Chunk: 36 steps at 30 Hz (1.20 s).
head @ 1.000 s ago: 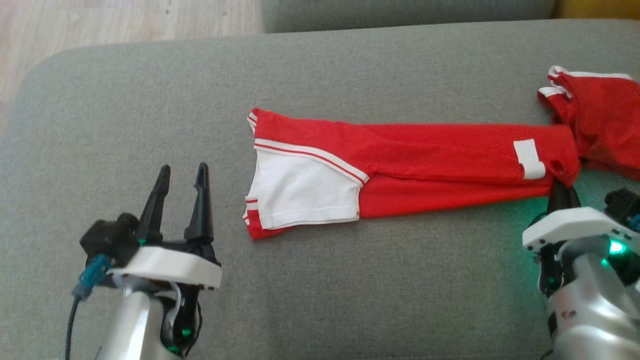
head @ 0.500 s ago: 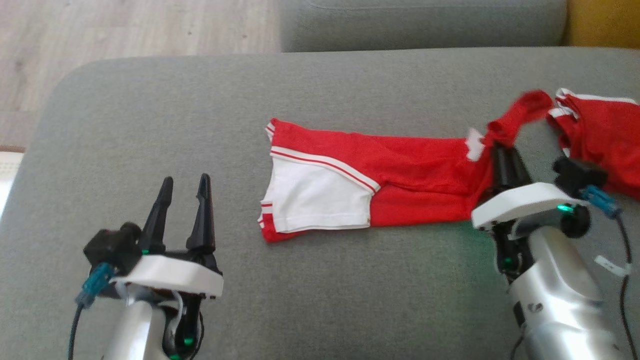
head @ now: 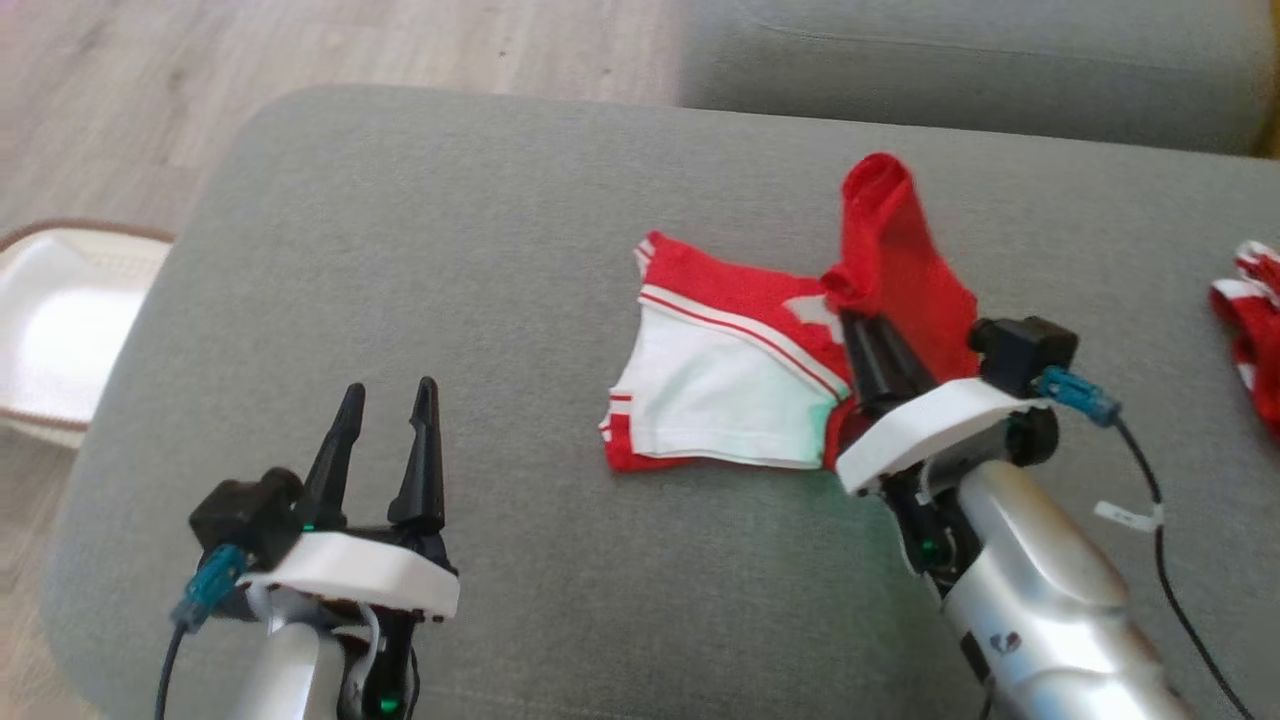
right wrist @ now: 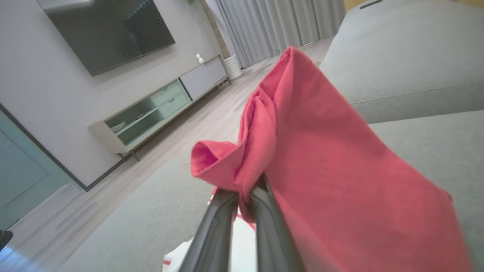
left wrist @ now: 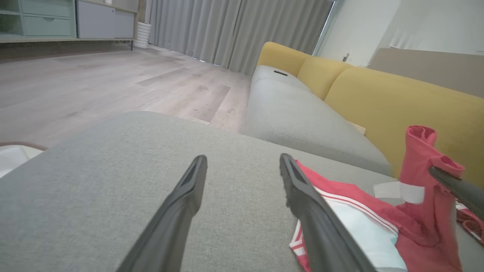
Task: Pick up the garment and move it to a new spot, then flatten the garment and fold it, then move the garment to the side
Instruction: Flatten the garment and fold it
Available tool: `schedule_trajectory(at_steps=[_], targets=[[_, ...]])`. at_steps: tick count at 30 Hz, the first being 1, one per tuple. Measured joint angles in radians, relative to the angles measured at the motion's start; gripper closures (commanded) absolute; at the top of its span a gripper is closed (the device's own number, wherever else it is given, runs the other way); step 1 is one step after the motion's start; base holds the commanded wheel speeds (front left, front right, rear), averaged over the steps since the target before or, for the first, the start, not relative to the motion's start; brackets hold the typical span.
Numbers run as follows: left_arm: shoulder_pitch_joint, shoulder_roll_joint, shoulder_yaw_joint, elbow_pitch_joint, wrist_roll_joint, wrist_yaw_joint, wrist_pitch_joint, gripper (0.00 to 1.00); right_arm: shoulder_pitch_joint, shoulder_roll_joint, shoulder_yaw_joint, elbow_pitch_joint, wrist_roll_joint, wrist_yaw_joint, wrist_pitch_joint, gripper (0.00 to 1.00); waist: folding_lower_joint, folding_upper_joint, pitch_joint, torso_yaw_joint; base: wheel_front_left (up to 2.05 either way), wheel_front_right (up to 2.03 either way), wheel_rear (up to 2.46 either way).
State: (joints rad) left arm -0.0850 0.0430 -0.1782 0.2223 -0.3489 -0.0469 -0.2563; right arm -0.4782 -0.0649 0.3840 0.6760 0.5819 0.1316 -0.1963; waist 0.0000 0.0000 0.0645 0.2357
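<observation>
The garment [head: 730,390], a red jersey folded into a strip with its white sleeve uppermost, lies mid-cushion on the grey sofa [head: 520,250]. My right gripper [head: 850,318] is shut on the garment's red hem end and holds it lifted, upright beside the sleeve part. In the right wrist view that red cloth [right wrist: 302,158] drapes from the shut right gripper [right wrist: 247,189]. My left gripper [head: 388,395] stands open at the lower left, well clear of the cloth. In the left wrist view the garment [left wrist: 363,223] lies right of the open left gripper [left wrist: 242,162]. No lettering shows.
A smaller red garment with white trim [head: 1250,330] lies at the sofa's right edge. A white basket [head: 60,330] stands on the wooden floor [head: 330,50] to the left. Yellow backrest cushions [left wrist: 378,94] rise behind the seat. Bare cushion lies in front of the left gripper.
My right gripper has carried the garment's hem end up and leftward to the edge of the sleeve part, the fold not yet done. The head camera has turned, shifting the whole picture. The left gripper stays open.
</observation>
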Motion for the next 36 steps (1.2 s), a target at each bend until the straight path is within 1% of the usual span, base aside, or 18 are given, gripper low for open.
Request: schedule_trajectory(at_steps=[4, 7, 11, 19, 20, 21, 23, 26, 28, 30, 31, 34, 36], targets=[[0.000, 0.000, -0.002, -0.003, -0.006, 0.003, 0.000, 0.00, -0.005, 0.000, 0.062, 0.018, 0.049, 0.000, 0.003, 1.00, 0.0000, 0.0000, 0.005, 0.044, 0.00, 0.00, 0.00], [0.000, 0.000, -0.001, -0.020, -0.016, 0.012, 0.000, 0.00, -0.015, 0.000, 0.097, 0.071, 0.065, 0.000, 0.003, 1.00, 0.0000, 0.0000, 0.011, 0.076, 0.00, 0.00, 0.00], [0.000, 0.000, -0.009, -0.020, -0.016, 0.012, 0.000, 0.00, -0.049, -0.001, 0.145, 0.119, 0.098, 0.000, 0.001, 1.00, 0.0000, 0.0000, 0.024, 0.114, 0.00, 0.00, 0.00], [0.000, 0.000, -0.028, -0.017, -0.031, 0.013, 0.000, 0.00, -0.098, -0.001, 0.271, 0.174, 0.180, 0.000, -0.003, 1.00, 0.0001, 0.0000, 0.059, 0.160, 0.00, 0.00, 0.00], [0.000, 0.000, -0.032, -0.016, -0.033, 0.013, 0.000, 0.00, -0.099, -0.001, 0.290, 0.185, 0.194, 0.000, -0.002, 0.03, 0.0001, 0.0000, 0.062, 0.164, 0.00, 0.00, 0.00], [0.000, 0.000, -0.034, -0.015, -0.033, 0.013, 0.000, 0.00, -0.102, -0.002, 0.310, 0.199, 0.196, 0.000, -0.001, 0.00, 0.0001, 0.0000, 0.065, 0.167, 0.00, 0.00, 0.00], [-0.001, 0.000, -0.034, -0.010, -0.033, 0.014, 0.000, 0.00, -0.106, -0.004, 0.355, 0.202, 0.215, 0.000, 0.003, 0.00, 0.0001, 0.0000, 0.068, 0.170, 0.00, 0.00, 0.00], [-0.001, 0.000, -0.032, -0.007, -0.032, 0.021, 0.000, 0.00, -0.106, -0.004, 0.439, 0.145, 0.285, 0.000, 0.013, 0.00, 0.0001, 0.0000, 0.065, 0.162, 0.00, 0.00, 0.00], [-0.001, 0.000, -0.030, -0.005, -0.032, 0.020, 0.000, 0.00, -0.108, 0.000, 0.473, 0.127, 0.315, 0.000, 0.011, 0.00, 0.0001, 0.0000, 0.060, 0.150, 0.00, 0.00, 0.00], [-0.001, 0.000, -0.024, -0.003, -0.031, 0.020, 0.000, 0.00, -0.111, 0.000, 0.481, 0.132, 0.333, 0.000, 0.000, 0.00, 0.0001, 0.0000, 0.054, 0.134, 0.00, 0.00, 0.00], [-0.001, 0.000, -0.012, -0.004, -0.030, 0.019, 0.000, 0.00, -0.122, -0.001, 0.480, 0.149, 0.345, 0.000, -0.016, 0.00, 0.0001, 0.0000, 0.047, 0.115, 0.00, 0.00, 0.00], [-0.001, 0.001, 0.001, -0.010, -0.030, 0.019, 0.000, 0.00, -0.155, -0.001, 0.468, 0.175, 0.342, 0.000, -0.035, 0.00, 0.0001, 0.0000, 0.037, 0.079, 0.00, 0.00, 0.00], [-0.001, 0.000, 0.002, -0.020, -0.030, 0.019, 0.000, 0.00, -0.176, 0.000, 0.442, 0.199, 0.319, 0.000, -0.045, 0.00, 0.0001, 0.0000, 0.031, 0.051, 0.00, 0.00, 0.00]])
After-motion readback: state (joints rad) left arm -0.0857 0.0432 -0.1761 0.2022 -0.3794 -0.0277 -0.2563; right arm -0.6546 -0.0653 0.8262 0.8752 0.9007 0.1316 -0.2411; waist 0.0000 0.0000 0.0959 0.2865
